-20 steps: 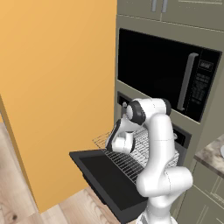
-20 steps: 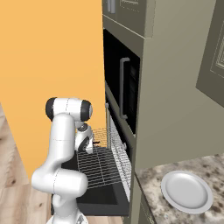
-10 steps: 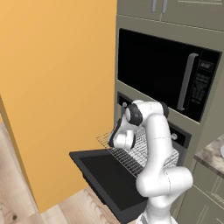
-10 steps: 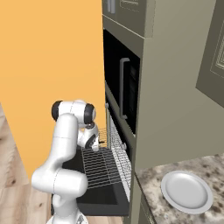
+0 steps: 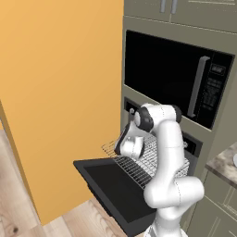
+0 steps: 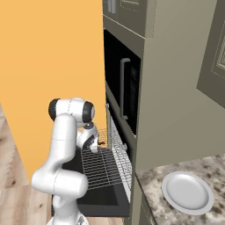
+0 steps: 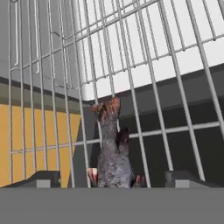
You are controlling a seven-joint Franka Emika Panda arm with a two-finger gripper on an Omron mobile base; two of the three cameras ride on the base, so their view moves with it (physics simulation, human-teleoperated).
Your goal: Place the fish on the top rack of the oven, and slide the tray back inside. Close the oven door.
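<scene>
From the hand view I see the fish (image 7: 113,148) lying on the bars of the top rack (image 7: 144,65), tail toward 12 o'clock, its body between my jaws' tips; the gripper (image 7: 113,177) stands spread wide, clear of the fish on both sides. In the left base view the oven door (image 5: 118,190) hangs open and flat, with the rack pulled out over it from the oven (image 5: 190,143). A white plate (image 6: 188,192) sits on the desk (image 6: 151,184) at 4 o'clock in the right base view.

Grey fish (image 7: 113,153) (reddish tail), silver top rack (image 7: 144,65), black oven door (image 5: 115,190).
</scene>
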